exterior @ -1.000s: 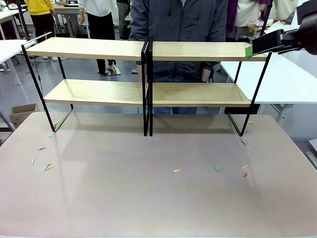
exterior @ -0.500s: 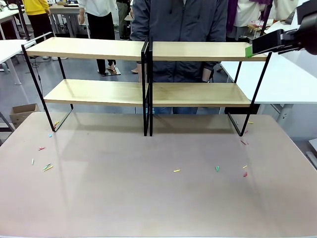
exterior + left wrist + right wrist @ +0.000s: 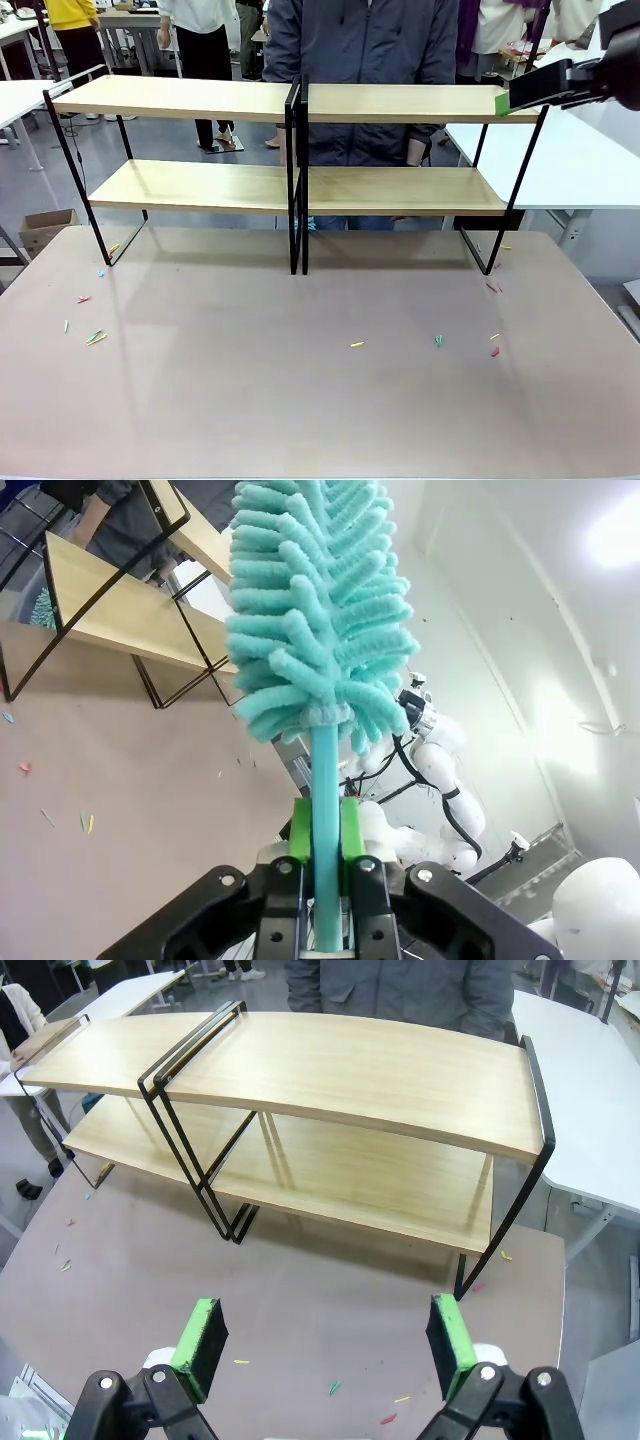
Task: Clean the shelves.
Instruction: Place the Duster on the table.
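Shelves: the shelves stand toward the far side of the tabletop, boards bare, a person standing just behind them.
Left tool: the left tool is clenched on the stem of a teal duster, whose fluffy head points up and away, well apart from the rack.
Right tool: the right tool is released, green pads spread wide, hovering high above the tabletop near the rack's right end.
Debris: small coloured scraps lie scattered on the tabletop, left and right of the rack.
Risk, rack: the thin black frame looks light; a hard sideways sweep could shove or tip it toward the person.
Risk, duster: the stem is slim and smooth; pressing down hard may twist it between the pads.
Risk, reach: the duster must cross the tabletop, and could snag a frame post.
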Tool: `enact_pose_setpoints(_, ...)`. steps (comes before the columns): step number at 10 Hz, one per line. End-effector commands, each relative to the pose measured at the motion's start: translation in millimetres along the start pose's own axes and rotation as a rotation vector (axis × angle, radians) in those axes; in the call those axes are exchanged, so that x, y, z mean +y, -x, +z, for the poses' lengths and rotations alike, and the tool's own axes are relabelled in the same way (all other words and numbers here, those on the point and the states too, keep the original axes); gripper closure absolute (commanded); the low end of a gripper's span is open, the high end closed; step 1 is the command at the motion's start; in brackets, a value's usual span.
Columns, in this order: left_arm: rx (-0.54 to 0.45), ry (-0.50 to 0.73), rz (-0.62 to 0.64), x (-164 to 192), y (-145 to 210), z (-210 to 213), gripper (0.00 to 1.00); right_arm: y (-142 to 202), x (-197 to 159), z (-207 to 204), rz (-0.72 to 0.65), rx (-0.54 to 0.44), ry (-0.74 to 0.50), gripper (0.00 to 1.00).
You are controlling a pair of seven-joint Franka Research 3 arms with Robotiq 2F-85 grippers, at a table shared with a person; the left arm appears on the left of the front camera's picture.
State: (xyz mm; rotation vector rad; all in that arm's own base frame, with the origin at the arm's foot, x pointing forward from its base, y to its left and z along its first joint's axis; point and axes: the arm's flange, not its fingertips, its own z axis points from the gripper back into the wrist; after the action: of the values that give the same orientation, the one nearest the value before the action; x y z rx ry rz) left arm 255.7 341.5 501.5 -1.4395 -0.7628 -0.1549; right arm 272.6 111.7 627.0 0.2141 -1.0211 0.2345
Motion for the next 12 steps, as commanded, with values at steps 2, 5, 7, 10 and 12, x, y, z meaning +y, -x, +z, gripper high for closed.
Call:
enact_pose_setpoints(2,0.003,0.007,-0.019,-2,3,4,0.87,0,-1,0,0.004,0.002,-0.001,0.0)
enact_pose_setpoints(5,0.003,0.007,-0.019,-2,3,4,0.87,0,0,0,0.0,0.0,0.0,0.0)
enact_pose_setpoints(7,0.17,0.061,-0.028,-10,12,-23,0.87,17,-22,11,-0.094,0.111,-0.16,0.0)
enact_pose_setpoints(10,0.488,0.125,-0.08,-26,45,-83,0.87,66,-93,-8,-0.473,0.334,-0.348,0.0)
enact_pose_setpoints(12,0.662,0.07,-0.13,-18,85,-137,0.87,108,-119,-27,-0.639,0.383,-0.535,0.0)
